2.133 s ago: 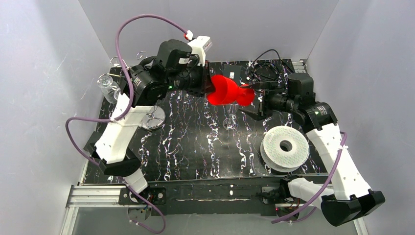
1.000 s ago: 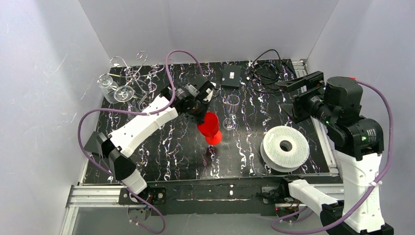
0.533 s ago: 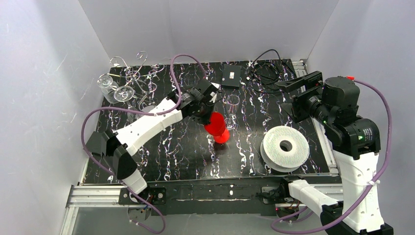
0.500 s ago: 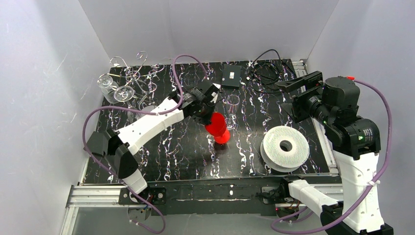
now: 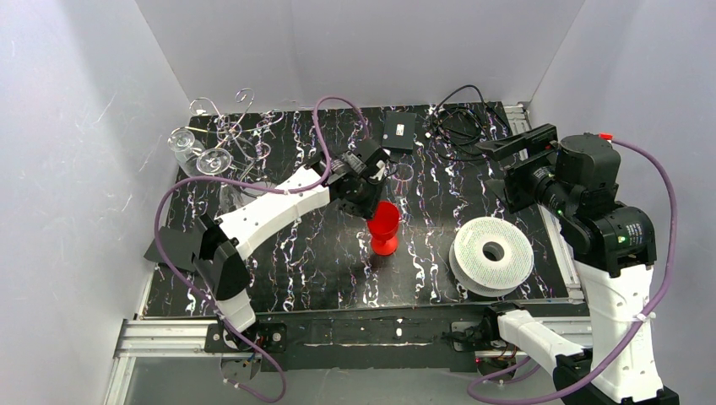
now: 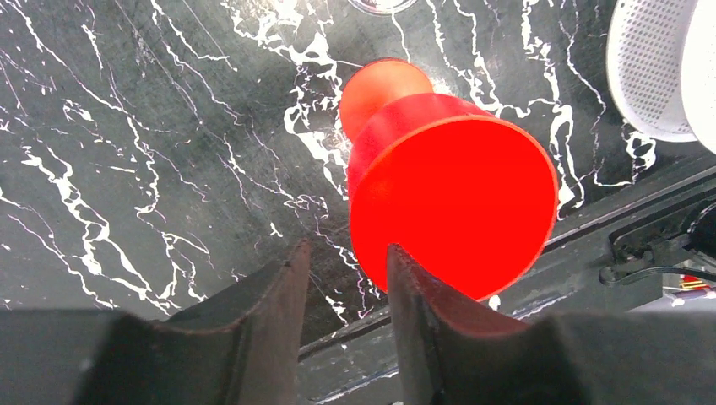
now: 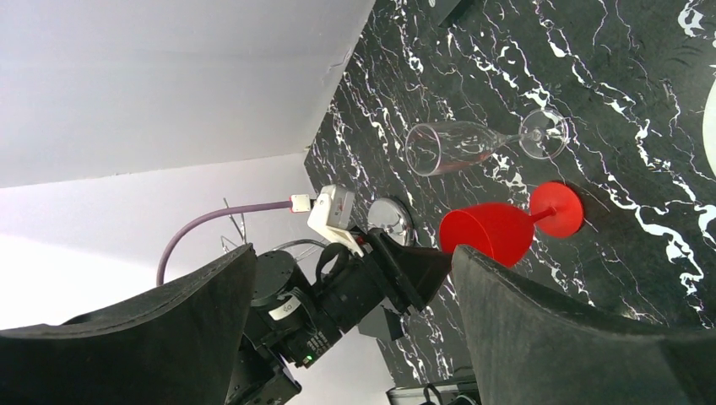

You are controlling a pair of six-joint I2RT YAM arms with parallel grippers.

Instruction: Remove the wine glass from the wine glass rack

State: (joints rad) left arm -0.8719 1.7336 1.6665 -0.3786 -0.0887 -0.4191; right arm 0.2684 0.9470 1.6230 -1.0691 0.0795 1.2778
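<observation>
The wine glass rack (image 5: 239, 126), thin silver wire, stands at the back left with clear glasses (image 5: 213, 160) hanging on it. Its shiny round base shows in the right wrist view (image 7: 390, 221). A red wine glass (image 5: 384, 224) stands upright on the black marbled table. My left gripper (image 5: 374, 196) is just above its rim. In the left wrist view the jaws (image 6: 346, 247) are a little apart and straddle the red rim (image 6: 452, 207) without pinching it. A clear wine glass (image 7: 447, 145) stands just behind. My right gripper (image 5: 507, 166) is raised at the right, wide open and empty.
A white ridged spool (image 5: 492, 253) lies at the right front. A small black box (image 5: 397, 131) and black cables (image 5: 460, 118) lie at the back. White walls close in the table on three sides.
My left gripper has carried the red glass to the right and set it from tilted to upright on the table, and its jaws have parted. The right arm has held still over the last second.
</observation>
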